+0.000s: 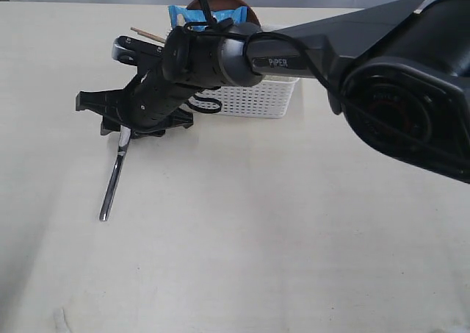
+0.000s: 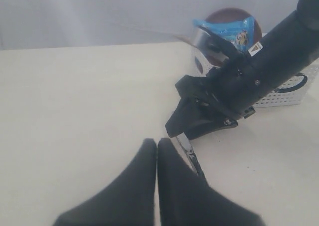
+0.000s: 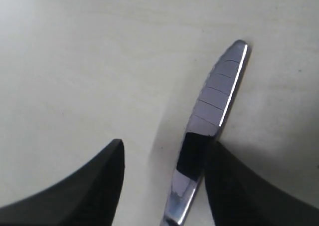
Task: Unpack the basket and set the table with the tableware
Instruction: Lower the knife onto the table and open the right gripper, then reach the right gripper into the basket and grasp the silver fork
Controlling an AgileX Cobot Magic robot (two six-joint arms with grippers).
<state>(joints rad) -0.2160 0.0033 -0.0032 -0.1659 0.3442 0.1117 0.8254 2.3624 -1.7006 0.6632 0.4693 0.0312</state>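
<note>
Cream table (image 1: 294, 237); knife (image 1: 111, 182) lengthwise toward camera, spread right jaws astride; left jaws closed.

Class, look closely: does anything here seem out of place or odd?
The blue snack packet stands in the white perforated plastic basket, in front of the round brown plate: food among tableware. Nothing looks spilled or damaged.

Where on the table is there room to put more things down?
The big near part of the table, in front of the basket and right of the knife, is bare. So is the strip left of the knife. It is crowded at the back around the basket, where the right gripper stands open over the knife.
</note>
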